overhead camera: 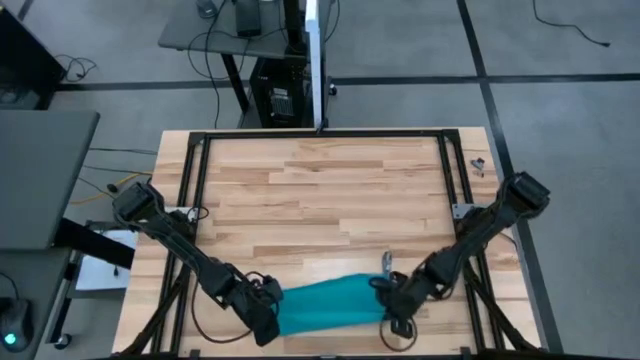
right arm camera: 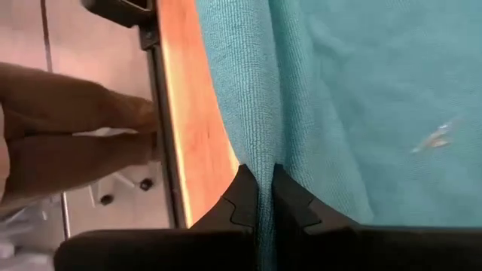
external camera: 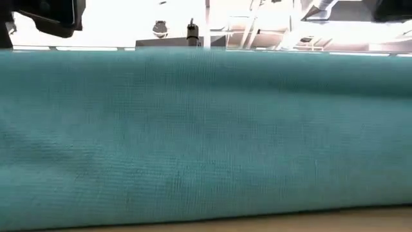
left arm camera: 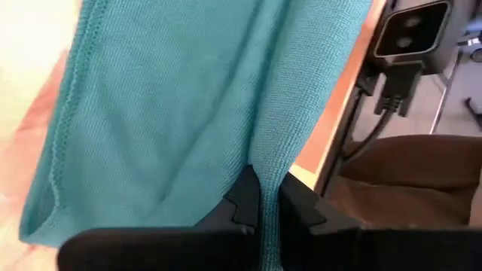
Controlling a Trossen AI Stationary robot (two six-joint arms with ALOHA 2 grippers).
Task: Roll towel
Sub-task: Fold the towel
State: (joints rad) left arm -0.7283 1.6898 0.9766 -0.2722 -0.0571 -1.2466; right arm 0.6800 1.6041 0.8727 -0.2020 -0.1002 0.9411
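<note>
High view straight down; low view, seemingly close, filled by towel [external camera: 193, 135].

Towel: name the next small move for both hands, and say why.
Probably open and let go of both pinched ends where they are, left first, then right. The left hand and right hand are each shut on a fold at opposite ends of the towel, which lies as a flattish band near the table front edge, not yet rolled.
</note>
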